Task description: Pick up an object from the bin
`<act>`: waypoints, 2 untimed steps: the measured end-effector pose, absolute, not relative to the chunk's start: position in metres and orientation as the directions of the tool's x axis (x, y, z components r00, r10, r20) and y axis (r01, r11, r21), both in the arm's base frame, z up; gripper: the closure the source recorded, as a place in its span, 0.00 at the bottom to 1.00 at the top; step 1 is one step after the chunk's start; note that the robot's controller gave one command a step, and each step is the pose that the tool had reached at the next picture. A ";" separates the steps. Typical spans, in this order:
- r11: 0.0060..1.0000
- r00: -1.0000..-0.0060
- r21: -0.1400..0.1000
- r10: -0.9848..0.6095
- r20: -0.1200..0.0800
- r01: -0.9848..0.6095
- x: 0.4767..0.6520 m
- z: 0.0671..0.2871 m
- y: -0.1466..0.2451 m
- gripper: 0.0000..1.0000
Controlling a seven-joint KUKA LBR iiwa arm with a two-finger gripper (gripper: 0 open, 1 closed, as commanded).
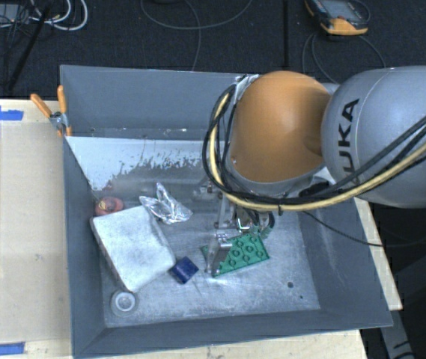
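- Although the gripper [226, 245] hangs in plain sight under the arm's wrist, I cannot tell whether it is spread or pressed together, since the wrist hides much of it from above.
- Its lower end meets the plate [246, 254], a green studded piece that sits tilted, with its left edge against a metal part of the gripper. Whether the plate is pinched or only touched cannot be told.
- That plate lies on the bin floor a little right of the middle, toward the near wall.
- Just left of it, and apart from it, lies the block [184, 270], small and dark blue.
- Up and left of the gripper sits the foil [166, 206], a crumpled silvery scrap.
- The foil touches the upper right corner of the slab [130, 247], a flat white piece lying askew on the left half of the floor. The block lies beside the slab's lower corner.
- At the slab's upper left corner rests the disc [109, 205], small and reddish, near the foot of the left wall.
- Below the slab, in the near left corner, lies the cap [124, 301], round and clear.
- Above the gripper bulges the cover [276, 126], an orange dome, with the cables [217, 144], black and yellow, looped round its left side.
- Behind it the arm [381, 137], grey, comes in from the right over the bin [160, 99], whose grey walls slope down to the floor.
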State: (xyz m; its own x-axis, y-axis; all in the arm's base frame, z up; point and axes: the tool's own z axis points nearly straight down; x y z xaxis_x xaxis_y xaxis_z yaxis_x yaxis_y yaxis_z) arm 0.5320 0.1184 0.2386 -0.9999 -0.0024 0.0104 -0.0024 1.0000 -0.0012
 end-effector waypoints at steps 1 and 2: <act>0.975 -0.975 0.001 -0.223 -0.006 -0.223 0.514 0.070 0.121 0.00; 0.994 -0.994 0.000 -0.105 -0.003 -0.105 0.548 0.100 0.106 0.00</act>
